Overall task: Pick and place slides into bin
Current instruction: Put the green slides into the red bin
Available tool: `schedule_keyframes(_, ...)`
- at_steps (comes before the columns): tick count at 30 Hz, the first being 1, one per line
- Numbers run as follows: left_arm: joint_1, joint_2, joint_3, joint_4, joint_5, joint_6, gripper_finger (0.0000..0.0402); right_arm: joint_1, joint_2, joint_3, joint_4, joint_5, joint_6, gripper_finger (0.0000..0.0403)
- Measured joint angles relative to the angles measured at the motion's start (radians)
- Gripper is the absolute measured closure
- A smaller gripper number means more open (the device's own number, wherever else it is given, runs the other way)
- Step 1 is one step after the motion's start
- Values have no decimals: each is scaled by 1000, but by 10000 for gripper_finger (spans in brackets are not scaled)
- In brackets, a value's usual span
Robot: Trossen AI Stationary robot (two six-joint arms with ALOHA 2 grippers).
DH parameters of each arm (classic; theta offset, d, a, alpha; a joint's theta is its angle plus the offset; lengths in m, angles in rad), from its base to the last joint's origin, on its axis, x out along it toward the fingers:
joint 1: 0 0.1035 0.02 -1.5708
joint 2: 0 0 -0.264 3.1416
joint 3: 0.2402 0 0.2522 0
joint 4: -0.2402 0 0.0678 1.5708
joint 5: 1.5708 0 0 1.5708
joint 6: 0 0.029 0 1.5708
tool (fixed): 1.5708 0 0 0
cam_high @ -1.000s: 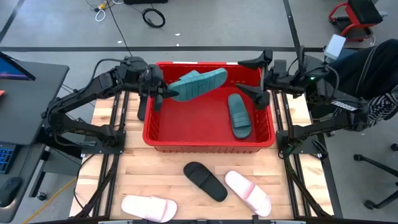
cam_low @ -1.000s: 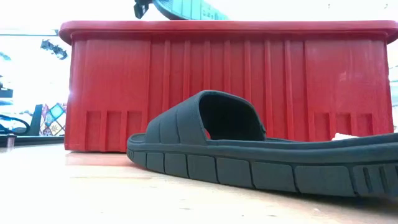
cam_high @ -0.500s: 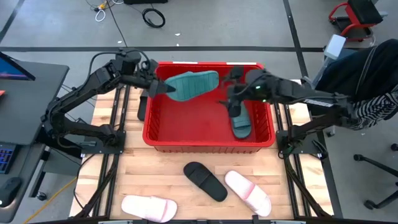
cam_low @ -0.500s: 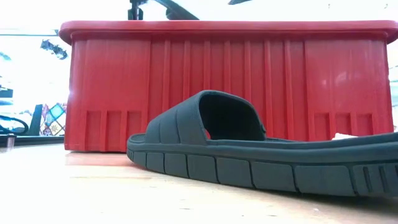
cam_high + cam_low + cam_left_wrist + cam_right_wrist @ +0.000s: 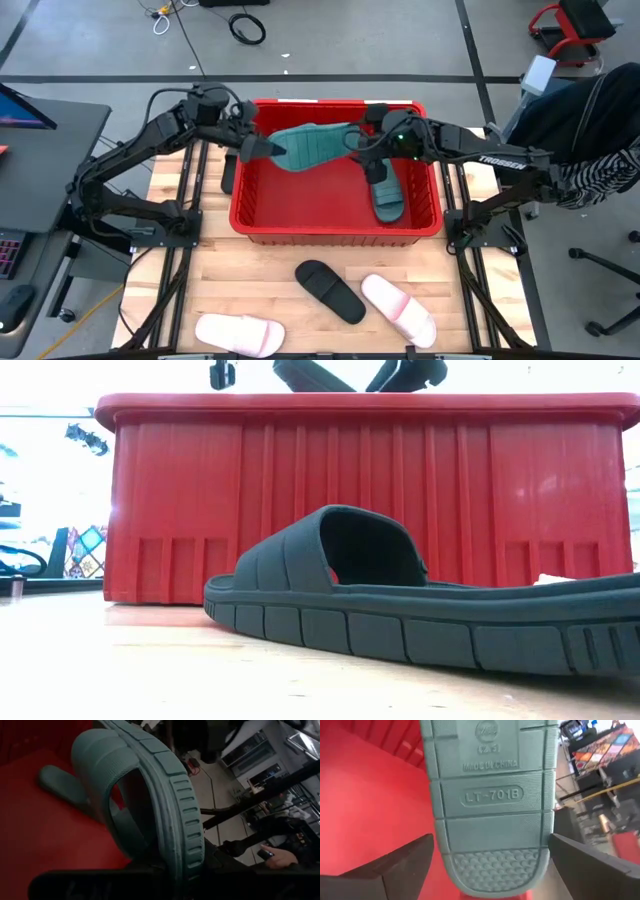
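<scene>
A teal slide [image 5: 312, 145] hangs over the far half of the red bin [image 5: 236, 215], and my left gripper [image 5: 255, 148] is shut on its left end. My right gripper [image 5: 358, 148] is open at the slide's other end. In the right wrist view the ribbed sole [image 5: 492, 795] fills the gap between the fingers; whether they touch it, I cannot tell. A second teal slide [image 5: 385, 190] lies on the bin's floor at the right. On the table before the bin lie a black slide [image 5: 330, 292] and two pink-white slides [image 5: 398, 308] [image 5: 240, 333]. My left gripper pinches the teal slide between its two fingers at the sole's left end [image 5: 194, 865], coming level from the table's left, along the slide's length. The slide is rolled partly onto its side and hangs clear above the bin's floor, strap [image 5: 97, 780] toward the bin's inside.
The bin's thick rim [image 5: 360, 405] stands high above the table in the low view, with the black slide [image 5: 400, 610] close before it. A person's hand [image 5: 277, 856] shows in the room beyond. Bare wood lies between the loose slides.
My right gripper has swung from the bin's far right corner down and toward the table's left, rolling its wrist, until its open fingers stand at the teal slide's free end. My left gripper has rolled, turning the slide about its length while keeping it above the bin.
</scene>
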Motion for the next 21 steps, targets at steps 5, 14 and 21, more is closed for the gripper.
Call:
schedule_keyframes(5, -35, 0, 0, 10, 10, 1, 357, -10, 0, 0, 0, 11, -97, 3)
schedule_keyframes(14, -80, 1, 0, 72, 7, -17, 357, -8, 0, 0, -37, 22, -162, 3)
schedule_keyframes(21, -76, 2, 0, 106, 9, -28, 354, -5, -1, 0, -104, -30, -146, 3)
